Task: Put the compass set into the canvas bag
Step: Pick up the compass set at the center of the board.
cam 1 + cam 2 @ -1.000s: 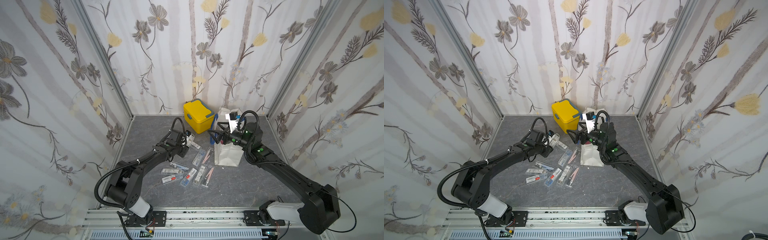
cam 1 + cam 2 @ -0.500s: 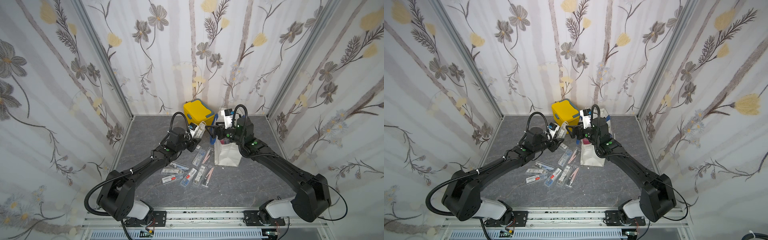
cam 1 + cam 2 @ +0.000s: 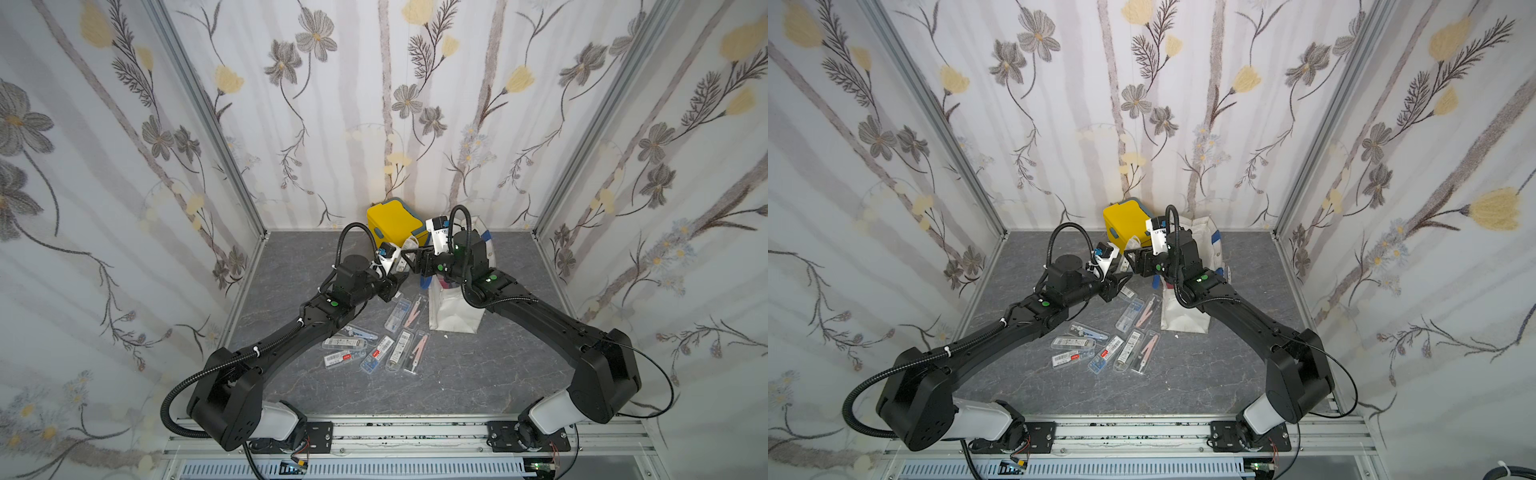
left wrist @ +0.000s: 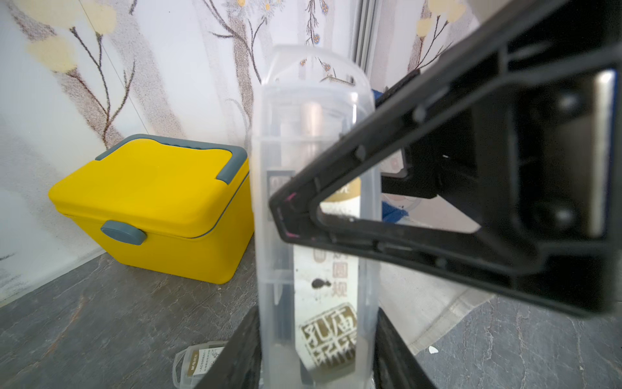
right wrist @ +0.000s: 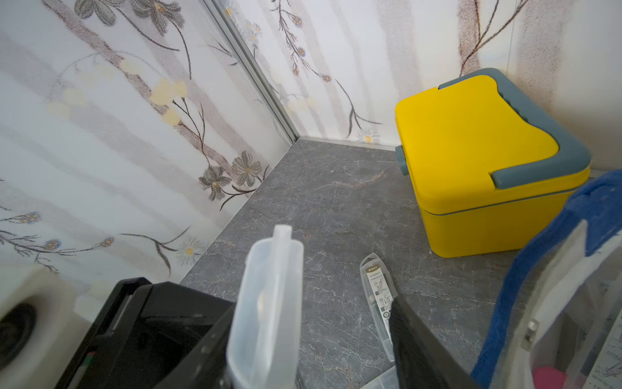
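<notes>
Low centre in the left wrist view, the left gripper point(image 4: 313, 370) is clamped on the foot of the clear compass set point(image 4: 323, 289). It holds the set upright, and its label reads 圆规 above a gold seal I take for 孔庙祈福. The right gripper point(image 5: 313, 320) brackets the top only part-way closed, one finger not yet touching, so an early release would likely drop it short of the canvas bag point(image 3: 455, 311), right of centre.
</notes>
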You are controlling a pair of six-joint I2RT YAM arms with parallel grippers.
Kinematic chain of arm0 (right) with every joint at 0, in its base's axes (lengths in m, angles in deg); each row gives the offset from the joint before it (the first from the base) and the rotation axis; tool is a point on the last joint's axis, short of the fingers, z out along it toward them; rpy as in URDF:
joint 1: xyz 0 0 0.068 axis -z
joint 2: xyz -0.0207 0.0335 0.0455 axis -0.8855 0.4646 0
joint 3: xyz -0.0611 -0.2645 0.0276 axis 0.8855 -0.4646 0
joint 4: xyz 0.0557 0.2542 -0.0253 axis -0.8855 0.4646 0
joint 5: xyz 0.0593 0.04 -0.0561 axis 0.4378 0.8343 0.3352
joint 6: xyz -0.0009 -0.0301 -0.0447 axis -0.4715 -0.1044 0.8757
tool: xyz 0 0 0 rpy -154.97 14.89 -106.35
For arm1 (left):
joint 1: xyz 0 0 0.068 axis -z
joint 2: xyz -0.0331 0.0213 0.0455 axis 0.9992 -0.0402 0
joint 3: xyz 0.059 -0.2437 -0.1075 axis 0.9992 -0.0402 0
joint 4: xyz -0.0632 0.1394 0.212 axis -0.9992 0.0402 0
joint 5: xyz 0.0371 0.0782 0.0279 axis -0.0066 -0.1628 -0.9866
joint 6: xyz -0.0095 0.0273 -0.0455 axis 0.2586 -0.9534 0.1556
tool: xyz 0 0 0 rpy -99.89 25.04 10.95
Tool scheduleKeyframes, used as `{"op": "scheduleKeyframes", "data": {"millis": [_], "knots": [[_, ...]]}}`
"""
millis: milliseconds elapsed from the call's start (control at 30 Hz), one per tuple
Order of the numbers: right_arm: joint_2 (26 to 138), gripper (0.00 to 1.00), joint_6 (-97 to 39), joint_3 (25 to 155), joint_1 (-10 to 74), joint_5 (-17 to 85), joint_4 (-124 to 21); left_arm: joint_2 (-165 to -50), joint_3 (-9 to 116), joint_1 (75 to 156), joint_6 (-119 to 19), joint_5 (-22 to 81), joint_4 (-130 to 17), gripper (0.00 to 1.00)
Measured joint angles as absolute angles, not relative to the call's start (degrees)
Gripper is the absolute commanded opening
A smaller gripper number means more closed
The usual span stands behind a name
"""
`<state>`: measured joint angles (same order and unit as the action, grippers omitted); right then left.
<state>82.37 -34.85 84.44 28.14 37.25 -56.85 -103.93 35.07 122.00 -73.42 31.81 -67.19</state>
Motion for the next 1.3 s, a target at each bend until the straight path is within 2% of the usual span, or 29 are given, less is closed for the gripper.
{"op": "scheduleKeyframes", "data": {"millis": [67,233,367,500,600,733,800,833,867,933,1300], "knots": [[82.5,0.58,-35.4,84.4,27.9,37.8,-57.1,-103.9,35.0,122.0,-73.4,31.0,-67.5,0.46],[83.0,0.36,-36.9,84.4,27.6,39.4,-58.9,-103.9,34.5,122.0,-73.0,30.1,-68.8,0.46],[83.8,0.33,-38.3,84.4,27.4,40.0,-60.3,-103.9,34.3,122.0,-72.0,29.4,-69.5,0.46],[84.2,0.20,-39.5,84.4,27.4,41.2,-61.1,-103.9,34.2,122.0,-71.6,28.9,-70.1,0.46],[84.5,0.15,-39.8,84.4,27.3,41.7,-61.9,-103.9,34.0,122.0,-71.5,28.3,-70.3,0.46],[84.6,0.13,-39.9,84.4,27.4,42.3,-62.4,-103.9,33.7,122.0,-71.5,28.0,-70.9,0.47],[84.7,0.12,-39.9,84.4,27.4,42.3,-62.5,-103.9,33.6,122.0,-71.4,28.0,-71.1,0.52],[84.7,0.11,-39.9,84.4,27.4,42.3,-62.6,-103.9,33.6,122.0,-71.3,28.0,-71.3,0.60],[84.7,0.11,-39.9,84.4,27.3,42.3,-62.7,-103.9,33.6,122.0,-71.3,27.9,-71.5,0.69],[84.7,0.10,-39.9,84.4,27.4,42.4,-62.9,-103.9,33.4,122.0,-70.9,27.8,-72.1,0.99],[82.8,0.10,-37.4,86.2,30.7,42.3,-61.1,-97.8,24.1,121.4,-66.6,26.0,-82.3,1.00]]}}
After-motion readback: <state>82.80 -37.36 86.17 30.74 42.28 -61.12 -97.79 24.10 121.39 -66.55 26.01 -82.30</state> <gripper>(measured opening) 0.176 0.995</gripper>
